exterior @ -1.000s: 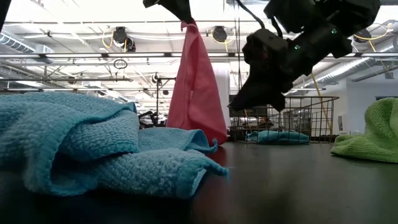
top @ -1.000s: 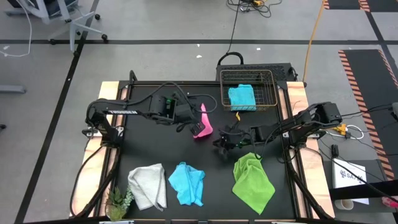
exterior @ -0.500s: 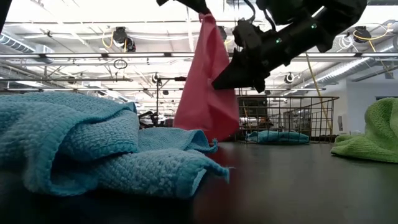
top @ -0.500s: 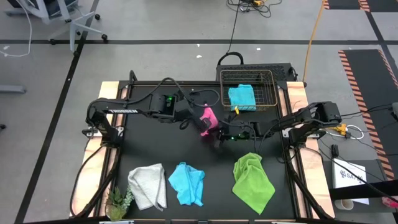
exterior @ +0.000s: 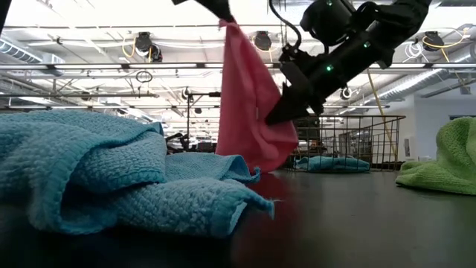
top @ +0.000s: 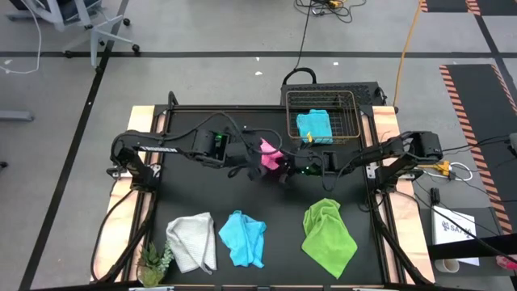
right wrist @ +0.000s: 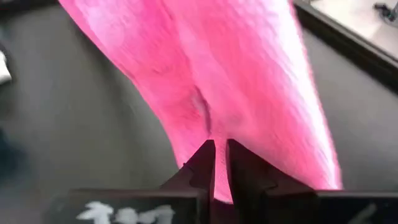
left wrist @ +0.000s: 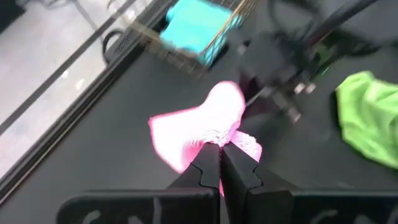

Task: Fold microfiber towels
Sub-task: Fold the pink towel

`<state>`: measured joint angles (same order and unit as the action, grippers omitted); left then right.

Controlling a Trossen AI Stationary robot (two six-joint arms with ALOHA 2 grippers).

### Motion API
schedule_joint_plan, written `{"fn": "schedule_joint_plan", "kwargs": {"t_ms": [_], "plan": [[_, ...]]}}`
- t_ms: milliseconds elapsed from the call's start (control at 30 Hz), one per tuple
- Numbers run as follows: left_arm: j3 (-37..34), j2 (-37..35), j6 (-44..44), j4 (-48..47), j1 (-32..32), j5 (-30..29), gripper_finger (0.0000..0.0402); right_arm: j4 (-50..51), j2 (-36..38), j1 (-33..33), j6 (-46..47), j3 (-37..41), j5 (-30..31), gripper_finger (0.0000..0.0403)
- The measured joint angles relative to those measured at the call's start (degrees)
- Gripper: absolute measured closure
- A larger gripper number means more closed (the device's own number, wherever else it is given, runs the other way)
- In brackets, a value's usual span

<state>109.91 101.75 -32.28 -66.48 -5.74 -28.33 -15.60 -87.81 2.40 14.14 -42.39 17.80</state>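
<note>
matte black tabletop: fuzzy pink towel hangs draped, pinched by l fingers & touched by r fingers.

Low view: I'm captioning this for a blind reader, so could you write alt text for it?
A pink towel hangs above the dark table, pinched at its top by the left gripper and touched at its side by the right gripper. A rumpled blue towel fills the foreground; a green towel lies at the far right.

In the low view, the left gripper is cut off by the upper edge above the pink towel. The right gripper is blurred in the left wrist view. The lime green towel is cropped at the low view's side edge.
</note>
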Motion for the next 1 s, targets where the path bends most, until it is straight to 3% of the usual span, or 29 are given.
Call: {"fn": "schedule_joint_plan", "kwargs": {"t_ms": [233,333,633,800,1000], "plan": [[0.0,0.0,-5.2,-9.1,-0.7,1.4,0.04,2.0,0.3,-1.0,0.1,0.0,-0.1,0.0374],[0.0,0.0,-5.4,-8.7,-1.2,4.1,0.0399,2.2,0.3,-0.9,0.1,0.0,0.0,0.0374],[0.0,0.0,-5.0,-4.1,-1.8,3.4,0.0398,3.7,0.3,-0.6,0.0,0.0,-1.3,0.0374],[0.0,0.0,-3.8,-2.9,-2.2,6.4,0.0397,3.1,0.4,0.2,-0.3,0.0,0.1,0.0374],[0.0,0.0,-3.6,-4.5,-2.5,6.8,0.0398,2.6,6.0,0.3,-0.9,0.0,0.2,0.0374]]}}
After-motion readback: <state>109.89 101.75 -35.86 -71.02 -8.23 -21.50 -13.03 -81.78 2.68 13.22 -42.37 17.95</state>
